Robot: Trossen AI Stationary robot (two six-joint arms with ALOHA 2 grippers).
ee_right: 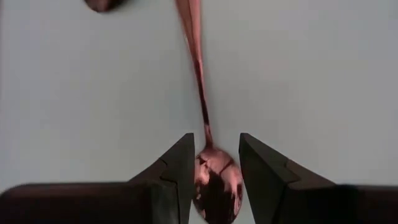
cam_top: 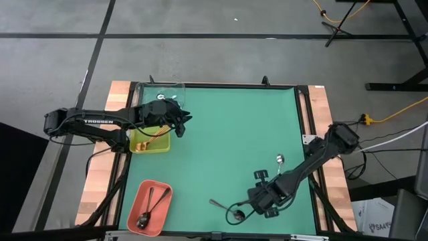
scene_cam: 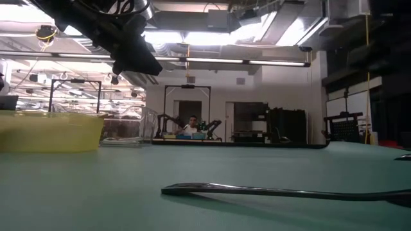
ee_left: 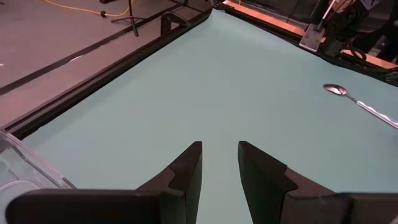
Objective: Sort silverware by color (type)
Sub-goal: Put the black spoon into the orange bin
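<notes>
My right gripper [ee_right: 216, 165] is open near the table's front right, pointing down. Its fingers stand on either side of the bowl [ee_right: 214, 180] of a dark, reddish-sheened spoon [cam_top: 235, 214] that lies on the green mat. Another dark bowl [ee_right: 102, 4] shows beside it. A silver spoon [cam_top: 279, 161] lies on the mat at the right and also shows in the left wrist view [ee_left: 339, 90]. Dark spoons [cam_top: 148, 207] lie in the salmon tray [cam_top: 137, 224]. My left gripper [ee_left: 219, 165] is open and empty above the mat, beside the yellow-green tray [cam_top: 148, 142]. My right gripper comes from above with one finger [ee_right: 180, 168] on each side of the spoon's bowl. The handle [ee_right: 198, 68] runs away from the fingers along the mat. I cannot tell whether the fingers touch the bowl.
A clear tray [cam_top: 160, 90] stands at the far left corner, and its corner shows in the left wrist view [ee_left: 25, 171]. In the low view a dark spoon handle [scene_cam: 276, 190] lies on the mat near the front. Wooden rails [cam_top: 321, 107] edge the mat.
</notes>
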